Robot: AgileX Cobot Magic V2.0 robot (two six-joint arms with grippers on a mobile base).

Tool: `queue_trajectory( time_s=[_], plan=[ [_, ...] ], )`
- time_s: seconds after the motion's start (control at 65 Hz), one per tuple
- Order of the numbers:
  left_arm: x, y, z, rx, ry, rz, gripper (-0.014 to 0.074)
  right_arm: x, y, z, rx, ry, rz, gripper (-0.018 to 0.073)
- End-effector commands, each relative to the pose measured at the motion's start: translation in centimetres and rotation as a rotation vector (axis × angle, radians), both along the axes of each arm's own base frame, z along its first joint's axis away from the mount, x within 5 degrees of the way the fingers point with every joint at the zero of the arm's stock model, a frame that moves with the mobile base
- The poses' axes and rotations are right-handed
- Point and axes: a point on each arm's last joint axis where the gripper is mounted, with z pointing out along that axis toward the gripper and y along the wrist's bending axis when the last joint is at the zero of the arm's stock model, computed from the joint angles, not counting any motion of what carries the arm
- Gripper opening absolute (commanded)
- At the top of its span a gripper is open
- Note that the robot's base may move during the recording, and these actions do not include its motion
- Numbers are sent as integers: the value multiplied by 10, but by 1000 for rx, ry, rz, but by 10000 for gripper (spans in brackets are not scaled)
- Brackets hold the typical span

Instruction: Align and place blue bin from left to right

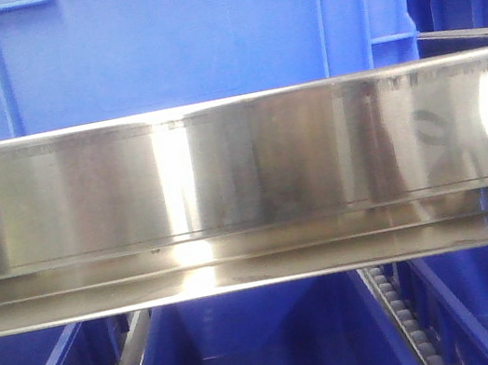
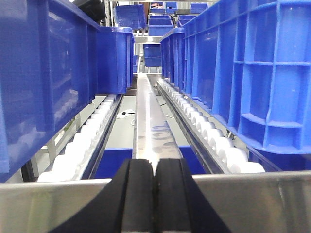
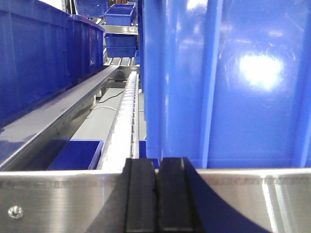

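A large blue bin [image 1: 162, 41] with raised ribs fills the front view, standing just behind a steel rail [image 1: 241, 164]. In the left wrist view my left gripper [image 2: 154, 167] is shut and empty, low over that rail. It looks down a gap, with a ribbed blue bin [image 2: 252, 73] on rollers to its right and not touching it. My right gripper [image 3: 156, 165] is shut and empty too. A smooth blue bin wall [image 3: 228, 82] stands close ahead and to its right, behind the rail. Neither gripper shows in the front view.
More blue bins [image 2: 53, 73] line the left lane, and small ones [image 2: 163, 19] stand far back. White roller tracks [image 2: 204, 126] and a steel divider [image 2: 148, 116] run away from me. Blue bins [image 1: 264, 349] sit on the shelf below.
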Motion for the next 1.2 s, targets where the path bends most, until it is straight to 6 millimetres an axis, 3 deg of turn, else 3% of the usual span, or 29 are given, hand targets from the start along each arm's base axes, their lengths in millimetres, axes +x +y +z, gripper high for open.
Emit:
queue_trajectory(
  time_s=[0.0,0.523,1.047,1.093,1.185],
  plan=[
    [0,0,3,-9,-25,-3,-111,0,0,2,-8,-21,-6,-71],
    [0,0,3,1,-31,-1,-111,0,0,3,-10,-29,-6,-71],
    [-4,1,25,-45,-266,6,-111,-1,-1,15,-30,-160,-17,-71],
    [-4,1,25,-46,-276,6,-111,-3,-1,23,-34,-182,-16,-71],
    [-10,1,50,-48,-309,3,-110,-12,1,56,-37,-202,-8,-71]
  ],
)
